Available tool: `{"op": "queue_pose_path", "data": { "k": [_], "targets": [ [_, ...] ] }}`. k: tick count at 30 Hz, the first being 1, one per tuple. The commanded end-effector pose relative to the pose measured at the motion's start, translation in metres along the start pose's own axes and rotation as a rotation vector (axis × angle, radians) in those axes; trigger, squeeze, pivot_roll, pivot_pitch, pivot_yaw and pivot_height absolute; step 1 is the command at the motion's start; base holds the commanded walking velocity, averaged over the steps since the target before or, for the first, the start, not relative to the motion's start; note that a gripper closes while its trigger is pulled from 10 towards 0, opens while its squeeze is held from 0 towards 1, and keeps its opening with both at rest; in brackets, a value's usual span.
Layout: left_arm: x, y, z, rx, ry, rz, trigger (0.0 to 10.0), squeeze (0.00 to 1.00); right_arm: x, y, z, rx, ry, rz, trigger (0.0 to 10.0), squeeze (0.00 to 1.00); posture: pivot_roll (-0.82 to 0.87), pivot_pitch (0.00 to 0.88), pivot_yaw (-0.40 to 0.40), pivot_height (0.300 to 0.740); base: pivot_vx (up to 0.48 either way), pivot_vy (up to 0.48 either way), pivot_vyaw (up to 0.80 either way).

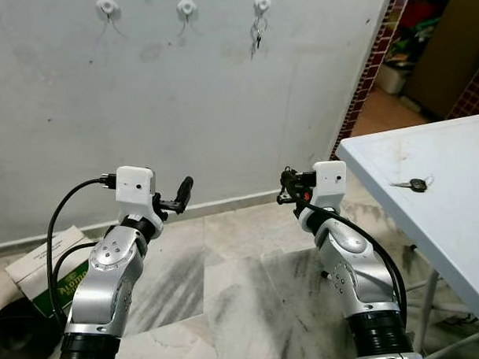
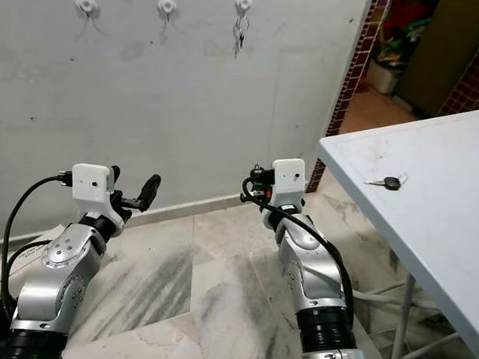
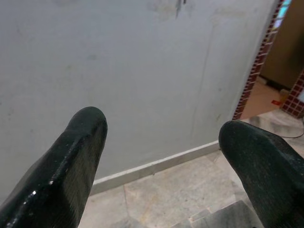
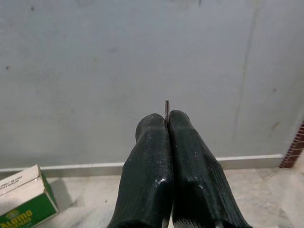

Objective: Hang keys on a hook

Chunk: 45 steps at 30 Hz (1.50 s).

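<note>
Key ring [image 4: 166, 109]: a thin metal edge stands up from the seam where the right gripper [image 4: 167, 124] has its jaws pressed together, just past the tips, centre of the right wrist view. Only that sliver of ring can be made out; whatever hangs from it is hidden by the fingers [image 4: 147, 171].

In the head views the right gripper [image 1: 289, 189] sits at mid-frame, right of centre, pointed at the wall [image 1: 187, 107], low and well below the hooks. The pinched ring is too small to tell there.

Three white hooks run along the top edge of the left eye view: left hook [image 1: 107, 4], middle hook [image 1: 186, 5], right hook [image 1: 263, 2]. A set of keys [image 1: 258, 34] hangs from the right hook, touching the wall. The other two hooks carry nothing I can make out.

A second key [image 1: 416, 184], dark-headed with a small ring, lies flat on the white worktop [image 1: 450, 226] at the right side of the frame, near its far edge, well apart from both grippers.

Left gripper [image 1: 182, 195]: centre-left, held up, jaws wide apart and gripping nothing; the wrist view shows bare wall and skirting between the two fingers [image 3: 71, 161].

Floor is grey marble tile [image 1: 220, 289]. A green-and-white cardboard box [image 1: 44, 267] lies against the wall at lower left.
</note>
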<state>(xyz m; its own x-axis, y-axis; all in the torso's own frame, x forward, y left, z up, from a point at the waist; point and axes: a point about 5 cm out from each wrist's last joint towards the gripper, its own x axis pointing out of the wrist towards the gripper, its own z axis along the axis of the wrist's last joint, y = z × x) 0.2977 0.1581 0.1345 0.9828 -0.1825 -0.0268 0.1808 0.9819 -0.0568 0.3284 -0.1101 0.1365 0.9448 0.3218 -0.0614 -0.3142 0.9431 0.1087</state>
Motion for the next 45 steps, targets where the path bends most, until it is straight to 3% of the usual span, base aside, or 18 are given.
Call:
{"op": "queue_pose_path", "data": {
  "k": [1, 20, 31, 45],
  "targets": [
    [-0.0005, 0.0002, 0.0042, 0.0, -0.017, -0.001, 10.0, 0.0, 0.0026, 0.001, 0.0037, -0.01, -0.011, 0.012, 10.0, 0.0, 0.07, 0.0, -0.009, 0.74, 0.307, 0.0, 0.0],
    [-0.0008, -0.0016, 0.0027, -0.015, -0.008, -0.009, 10.0, 0.0, 0.004, 0.0027, 0.0015, -0.007, -0.005, 0.033, 10.0, 0.0, 0.07, 0.0, -0.014, 0.74, 0.321, 0.0, 0.36],
    [-0.0018, -0.0007, 0.0014, -0.017, -0.001, -0.005, 10.0, 0.0, 0.0046, 0.0038, 0.0006, -0.005, -0.005, 0.041, 10.0, 0.0, 0.07, 0.0, -0.014, 0.74, 0.328, 0.31, 0.43],
    [-0.0012, -0.0005, 0.0014, -0.009, 0.001, -0.006, 10.0, 0.0, 0.0047, 0.0034, 0.0005, -0.002, -0.007, 0.038, 10.0, 0.0, 0.07, 0.0, -0.012, 0.74, 0.331, 0.311, 0.0]
  ]
}}
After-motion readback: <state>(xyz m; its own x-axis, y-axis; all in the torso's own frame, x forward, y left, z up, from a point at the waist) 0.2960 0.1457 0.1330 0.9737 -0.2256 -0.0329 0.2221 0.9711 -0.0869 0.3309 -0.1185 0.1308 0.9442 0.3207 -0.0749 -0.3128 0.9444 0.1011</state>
